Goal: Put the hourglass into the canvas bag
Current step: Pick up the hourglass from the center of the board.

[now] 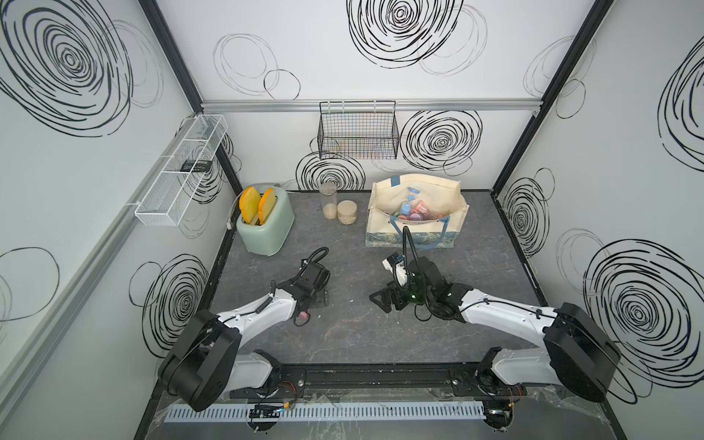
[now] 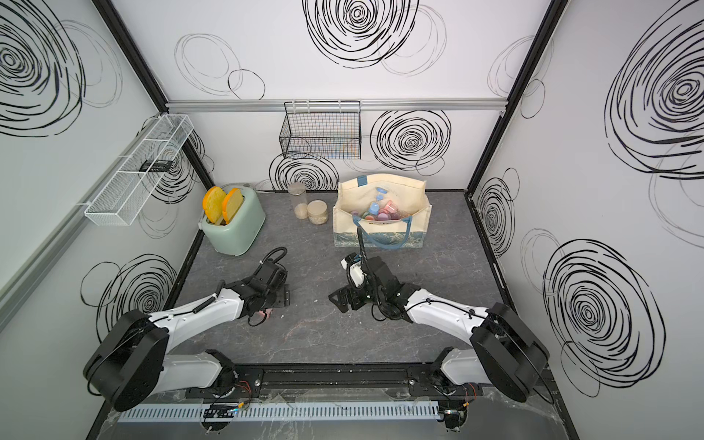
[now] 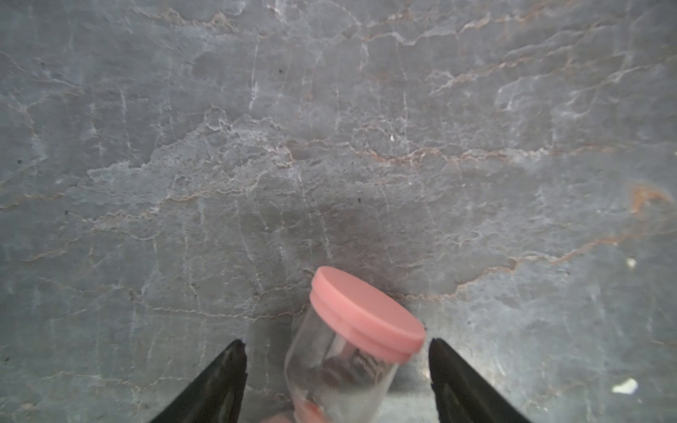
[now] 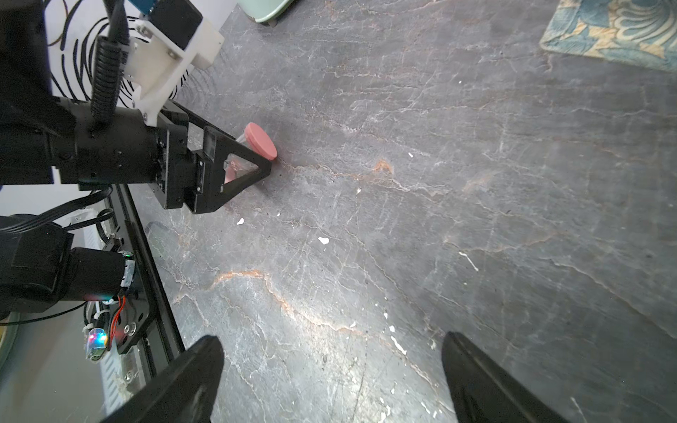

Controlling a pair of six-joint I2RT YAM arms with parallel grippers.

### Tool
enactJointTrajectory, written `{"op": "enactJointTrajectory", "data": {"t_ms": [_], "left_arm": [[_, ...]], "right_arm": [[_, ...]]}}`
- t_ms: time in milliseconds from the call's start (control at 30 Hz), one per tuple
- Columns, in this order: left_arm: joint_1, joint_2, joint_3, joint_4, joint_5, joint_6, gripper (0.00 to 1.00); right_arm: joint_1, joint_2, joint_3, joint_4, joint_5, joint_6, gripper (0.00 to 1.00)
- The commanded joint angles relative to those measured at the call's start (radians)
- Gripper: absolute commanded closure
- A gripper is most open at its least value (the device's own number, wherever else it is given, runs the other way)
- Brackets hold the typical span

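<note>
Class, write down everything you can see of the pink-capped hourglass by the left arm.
The hourglass has a clear glass body and flat, grooved pink end caps, matte like plastic. It lies tipped on its side on the grey marbled table, one cap's rim on the surface, between the open jaws of the left tool, neither plainly touching it.

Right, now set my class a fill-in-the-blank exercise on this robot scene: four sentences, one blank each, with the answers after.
1. The hourglass between the fingers of the left gripper has a ____ cap.
2. The canvas bag has ____ strap handles.
3. The toaster holds ____ slices of toast.
4. The right gripper is open and holds ____.

Answers: pink; blue; two; nothing
</note>
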Motion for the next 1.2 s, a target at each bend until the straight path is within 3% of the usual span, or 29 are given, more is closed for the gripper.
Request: {"op": "enactJointTrajectory", "data": {"t_ms": [0, 133, 900, 1167], "left_arm": [[0.005, 0.016, 0.004, 0.044, -0.026, -0.015, 0.25], [0.005, 0.037, 0.012, 0.049, -0.024, -0.014, 0.35], [0.003, 0.032, 0.025, 0.065, -0.013, -0.015, 0.62], [-0.019, -0.013, 0.085, 0.05, -0.05, -0.011, 0.69]], "right_arm": [[0.005, 0.005, 0.006, 0.016, 0.007, 0.005, 0.03], [0.005, 0.007, 0.001, 0.02, 0.016, 0.001, 0.03], [-0.007, -0.015, 0.014, 0.005, 0.04, 0.008, 0.03], [-0.067, -0.061, 0.022, -0.022, 0.047, 0.022, 0.03]]}}
